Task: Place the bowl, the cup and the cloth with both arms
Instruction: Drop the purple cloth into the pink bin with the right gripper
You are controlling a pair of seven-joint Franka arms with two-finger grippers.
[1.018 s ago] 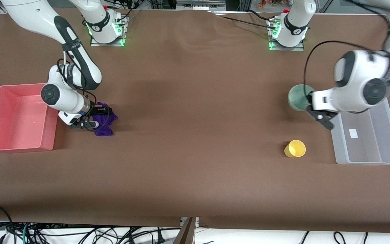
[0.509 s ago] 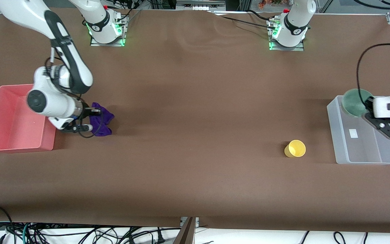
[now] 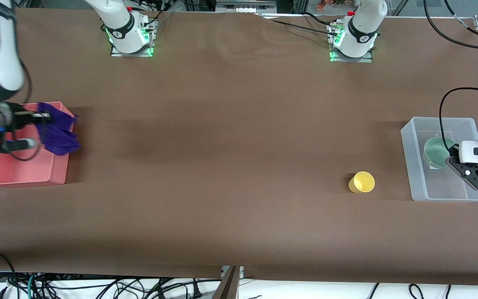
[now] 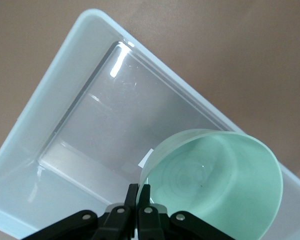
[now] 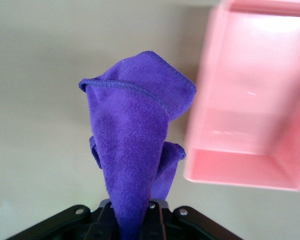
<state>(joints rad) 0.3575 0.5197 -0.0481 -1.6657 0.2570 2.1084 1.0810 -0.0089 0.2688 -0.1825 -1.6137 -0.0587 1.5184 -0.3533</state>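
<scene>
My left gripper [image 3: 450,158] is shut on the rim of the pale mint-green bowl [image 3: 435,151] and holds it tilted over the inside of the clear plastic bin [image 3: 413,174]. In the left wrist view the fingers [image 4: 133,197] pinch the bowl [image 4: 215,180] at its rim. My right gripper [image 3: 42,119] is shut on the purple cloth [image 3: 58,133], which hangs in the air over the pink bin's [image 3: 19,176] wall toward the table's middle. The right wrist view shows the cloth [image 5: 132,140] beside the pink bin [image 5: 250,105]. The yellow cup [image 3: 362,182] lies on the table beside the clear bin.
The clear bin [image 4: 85,125] sits at the left arm's end of the table and the pink bin at the right arm's end. Both arm bases [image 3: 129,33] stand along the edge farthest from the front camera. A brown mat [image 3: 230,137] covers the table.
My left gripper has carried the bowl from beside the clear bin to over its inside and lowered it. My right gripper has lifted the cloth off the table to over the pink bin's wall.
</scene>
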